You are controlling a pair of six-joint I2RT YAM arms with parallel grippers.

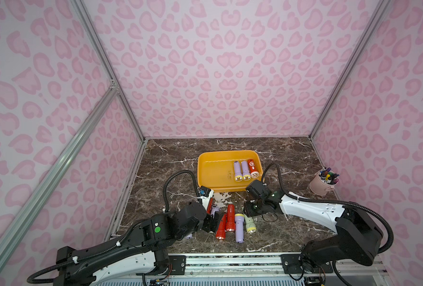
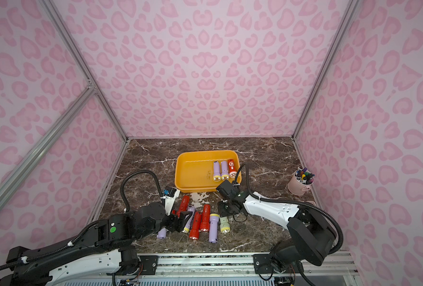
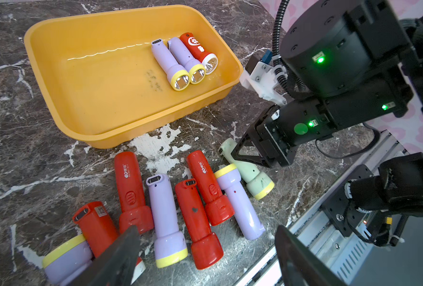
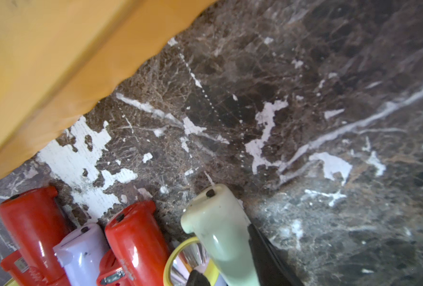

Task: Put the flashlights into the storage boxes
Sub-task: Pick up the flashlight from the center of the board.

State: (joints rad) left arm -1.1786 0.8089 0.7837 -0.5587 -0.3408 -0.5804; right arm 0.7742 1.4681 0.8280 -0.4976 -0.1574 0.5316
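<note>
marble tabletop [image 1: 292, 161]: we see the right gripper [image 3: 242, 153] astride the pale green flashlight [image 3: 251, 177], presumably bound for the yellow tray [image 3: 111, 140]; whether it clamps, we cannot tell. left gripper [image 3: 206, 232] hangs agape above the loose flashlights [image 3: 166, 210].

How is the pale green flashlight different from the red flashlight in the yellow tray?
The pale green flashlight lies on the table; the red flashlight lies in the yellow tray. The green one has a yellow head ring; the red one's is white. The right gripper straddles the green one's handle; no gripper is at the red one. Both lie on their sides.
</note>
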